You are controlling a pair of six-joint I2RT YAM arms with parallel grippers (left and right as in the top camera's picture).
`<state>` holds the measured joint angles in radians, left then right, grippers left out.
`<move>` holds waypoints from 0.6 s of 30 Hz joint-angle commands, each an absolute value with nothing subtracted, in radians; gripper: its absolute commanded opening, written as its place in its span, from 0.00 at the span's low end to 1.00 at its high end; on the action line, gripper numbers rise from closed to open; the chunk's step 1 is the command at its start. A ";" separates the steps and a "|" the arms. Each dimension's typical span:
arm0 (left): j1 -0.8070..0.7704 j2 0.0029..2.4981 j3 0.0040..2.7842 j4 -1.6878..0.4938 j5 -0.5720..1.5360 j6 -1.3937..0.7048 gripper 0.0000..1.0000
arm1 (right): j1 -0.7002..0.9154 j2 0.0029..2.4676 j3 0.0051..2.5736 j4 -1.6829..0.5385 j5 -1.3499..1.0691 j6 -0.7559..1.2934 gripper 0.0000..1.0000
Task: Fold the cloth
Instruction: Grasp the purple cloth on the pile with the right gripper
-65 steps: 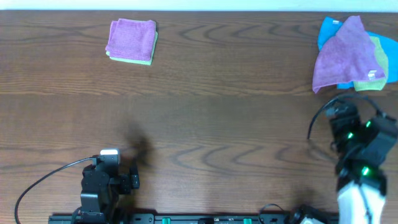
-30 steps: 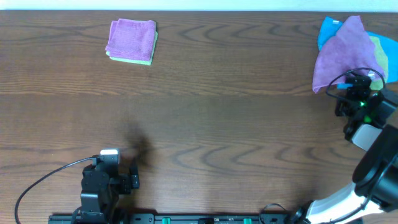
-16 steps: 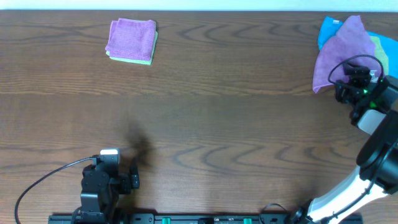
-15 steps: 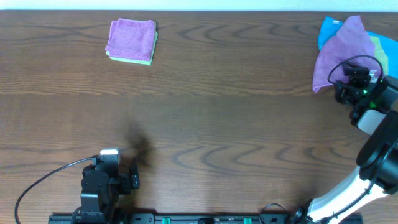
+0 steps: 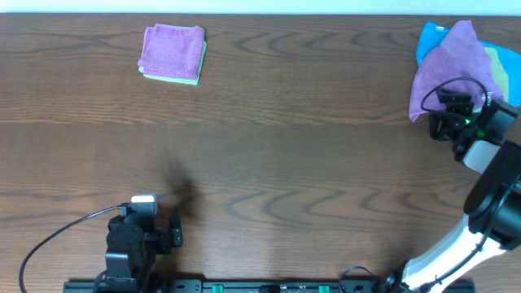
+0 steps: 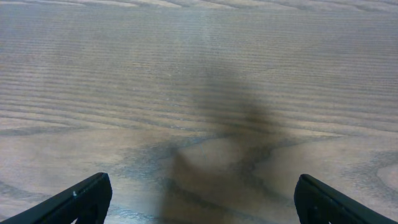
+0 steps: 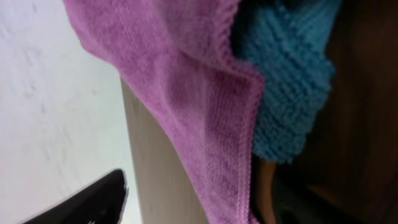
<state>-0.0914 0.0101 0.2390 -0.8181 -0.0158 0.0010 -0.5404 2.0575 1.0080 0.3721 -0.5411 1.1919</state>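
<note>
So the purple cloth (image 5: 449,69) is sitting way out at the far right corner of the table (image 5: 309,146). It's lying crumpled and unfolded, draped over a blue cloth (image 5: 430,37) and a lime-green cloth (image 5: 496,81). The right gripper (image 5: 444,114) is hovering right at its near edge. In the wrist view the purple hem is running alongside the fluffy blue one, and I honestly can't tell whether the jaws are pinching anything or just sitting around it.

Here's what I'm worrying about. The hem is lying right against the blue cloth, so the jaws could be catching both layers and dragging the whole pile along. A thin bite on just the hem could also be slipping out once it gets pulled. And it's all so close to the table's edge that a sloppy tug could be sending something off the side.

The left gripper (image 6: 200,202) is parking low at the near left with its jaws spread wide over bare wood, holding nothing. A neat folded stack (image 5: 172,54), purple on green, is resting far left. The table is showing dark wood grain, with a white wall (image 5: 260,6) running behind it.
</note>
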 commanded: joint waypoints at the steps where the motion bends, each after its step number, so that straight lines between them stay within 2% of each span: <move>1: -0.084 0.004 0.196 -0.857 -0.033 0.012 0.95 | -0.529 2.097 1.041 0.379 -0.494 1.095 0.72; 4: -0.085 0.004 0.196 -0.857 -0.033 0.012 0.95 | -0.518 2.139 1.080 0.393 -0.545 1.079 0.69; 5: -0.085 0.004 0.196 -0.857 -0.033 0.012 0.95 | -0.514 2.142 1.085 0.392 -0.548 1.079 0.61; 7: -0.085 0.004 0.196 -0.857 -0.033 0.012 0.95 | -0.507 2.141 1.087 0.395 -0.550 1.080 0.17; 8: -0.084 0.004 0.196 -0.857 -0.033 0.012 0.95 | -0.505 2.141 1.087 0.403 -0.551 1.080 0.02; 12: -0.085 0.004 0.196 -0.857 -0.033 0.012 0.95 | -0.496 2.141 1.087 0.423 -0.597 1.083 0.01; 18: -0.085 0.004 0.196 -0.857 -0.033 0.012 0.95 | -0.469 2.093 1.090 0.585 -0.750 1.076 0.02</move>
<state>-0.0914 0.0101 0.2390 -0.8177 -0.0158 0.0010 -0.4950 2.1345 1.0744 0.5648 -0.6506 1.0920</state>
